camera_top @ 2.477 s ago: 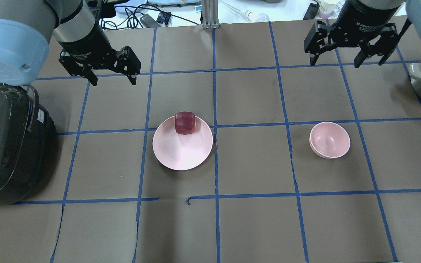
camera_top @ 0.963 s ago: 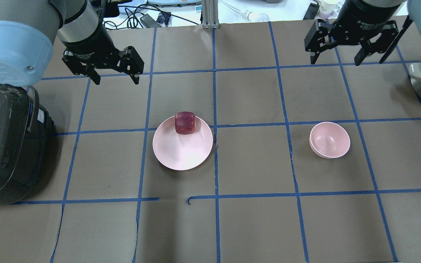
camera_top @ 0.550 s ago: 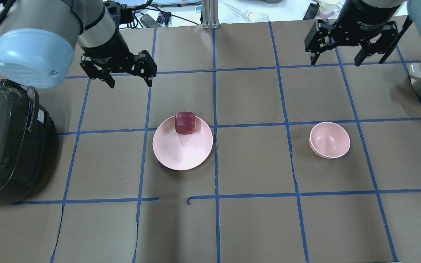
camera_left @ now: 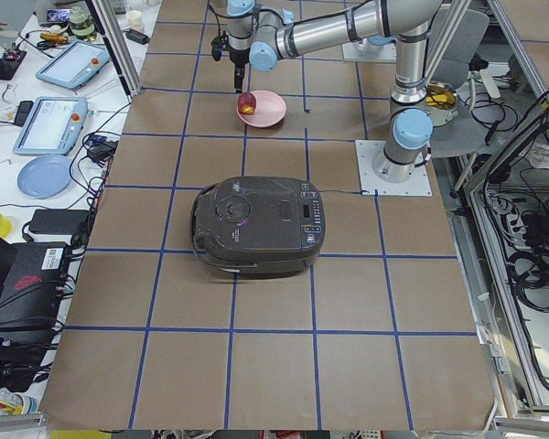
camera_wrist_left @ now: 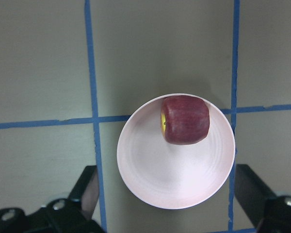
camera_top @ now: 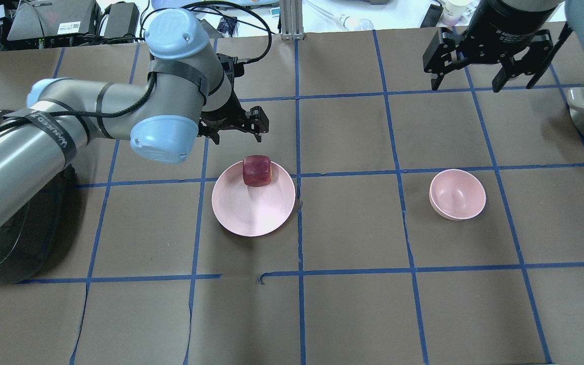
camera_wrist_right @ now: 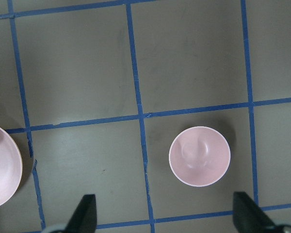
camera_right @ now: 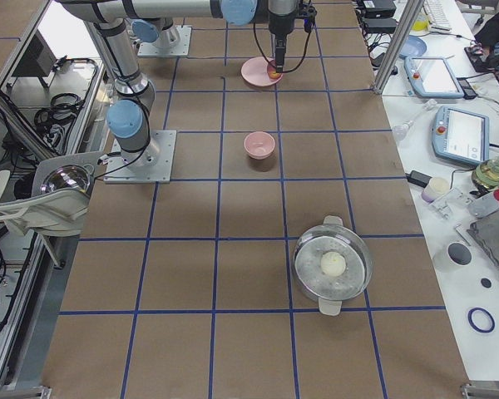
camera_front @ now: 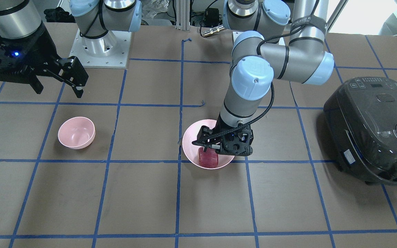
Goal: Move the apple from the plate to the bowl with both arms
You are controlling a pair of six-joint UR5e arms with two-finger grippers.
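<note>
Two end effectors, both spread open: left end effector [camera_top: 237, 133] is hovering above the glossy pink plate [camera_top: 241, 213], blocky dark-red apple [camera_top: 257, 171] sitting by its rim just ahead. Right end effector [camera_top: 479, 83], printed "2F Adaptive", is hanging with the smooth little bowl [camera_top: 457, 194] well below it.
</note>
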